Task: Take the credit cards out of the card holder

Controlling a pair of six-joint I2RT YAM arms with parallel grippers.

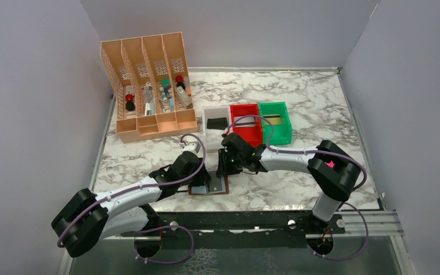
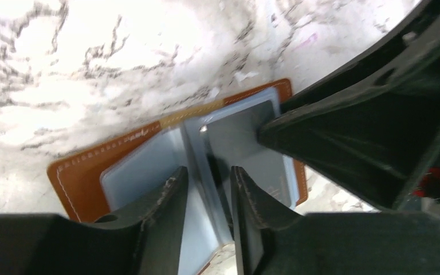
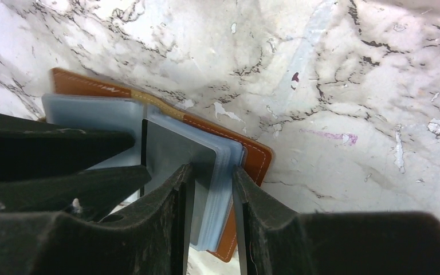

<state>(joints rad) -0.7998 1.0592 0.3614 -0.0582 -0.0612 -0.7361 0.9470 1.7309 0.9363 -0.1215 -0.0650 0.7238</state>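
Note:
The brown card holder (image 1: 209, 188) lies open near the table's front edge, its clear sleeves up (image 2: 83, 172) (image 3: 258, 157). A dark grey credit card (image 2: 235, 137) (image 3: 172, 152) sits in the right-hand sleeve. My left gripper (image 1: 197, 177) (image 2: 209, 177) is open, its fingers either side of the sleeves' middle fold with nothing pinched. My right gripper (image 1: 224, 166) (image 3: 213, 175) is open and low over the holder's right half. One of its fingers (image 3: 180, 189) is over the grey card. The other is at the outer edge of the sleeve stack. The two grippers almost touch.
A peach desk organizer (image 1: 149, 86) with small items stands at the back left. White (image 1: 216, 109), red (image 1: 245, 107) and green (image 1: 275, 105) bins sit in a row behind the grippers, and a dark card (image 1: 216, 122) lies in the white one. The table's front edge (image 1: 235, 211) is just below the holder.

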